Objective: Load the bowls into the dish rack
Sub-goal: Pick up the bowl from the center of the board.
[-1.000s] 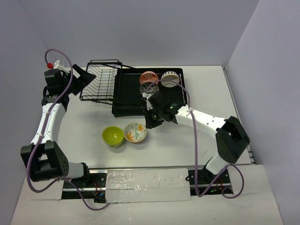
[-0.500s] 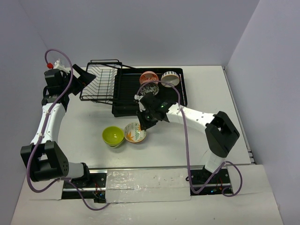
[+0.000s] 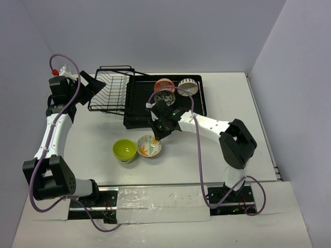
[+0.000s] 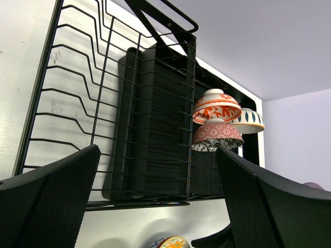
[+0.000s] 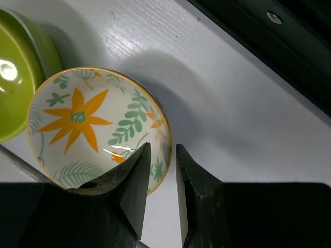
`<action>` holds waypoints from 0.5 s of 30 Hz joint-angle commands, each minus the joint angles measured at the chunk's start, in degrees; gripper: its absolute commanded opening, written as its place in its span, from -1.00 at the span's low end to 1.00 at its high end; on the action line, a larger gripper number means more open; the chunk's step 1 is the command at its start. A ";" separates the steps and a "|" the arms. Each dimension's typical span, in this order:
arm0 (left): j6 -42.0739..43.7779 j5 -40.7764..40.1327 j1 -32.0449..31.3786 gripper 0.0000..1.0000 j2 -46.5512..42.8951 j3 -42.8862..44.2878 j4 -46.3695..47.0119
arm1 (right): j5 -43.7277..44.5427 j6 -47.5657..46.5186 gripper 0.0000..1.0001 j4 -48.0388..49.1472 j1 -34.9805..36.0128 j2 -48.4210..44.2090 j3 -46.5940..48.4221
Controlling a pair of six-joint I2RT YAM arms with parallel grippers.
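Note:
The white bowl with the orange leaf pattern point(image 3: 149, 146) stands on the table in front of the black dish rack point(image 3: 138, 106), touching the lime green bowl point(image 3: 124, 150) on its left. My right gripper point(image 3: 156, 133) hovers at the leaf bowl's right rim. In the right wrist view point(image 5: 163, 146) its jaws stand narrowly open astride that rim point(image 5: 88, 124), holding nothing. A red-orange patterned bowl point(image 3: 164, 84), a pink-red patterned bowl point(image 4: 217, 135) and a cream bowl point(image 3: 187, 86) sit at the rack's far end. My left gripper point(image 3: 92, 85) is wide open and empty by the wire basket point(image 3: 109, 90).
The wire basket section point(image 4: 67, 93) joins the slatted tray point(image 4: 155, 129) on its left. The lime bowl point(image 5: 15, 93) lies close beside the leaf bowl. The rack's front edge point(image 5: 269, 46) runs just behind my right gripper. Grey walls close the table's far and right sides.
My right gripper has moved slightly left, at the leaf bowl's right rim. My left arm and the bowls have not moved.

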 commanded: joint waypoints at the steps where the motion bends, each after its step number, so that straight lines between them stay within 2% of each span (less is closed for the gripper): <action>1: 0.99 0.67 -0.25 0.98 -0.96 1.74 0.71 | 1.28 -1.08 -0.32 -1.65 0.19 1.17 2.99; 11: 1.78 -0.82 -0.95 0.99 2.29 2.70 0.45 | 2.15 -3.63 -0.32 -6.75 0.19 -4.35 7.91; 15: 3.19 -3.37 -1.83 0.98 3.26 3.67 0.18 | 2.77 -4.16 -0.31 -3.25 0.02 -8.49 4.84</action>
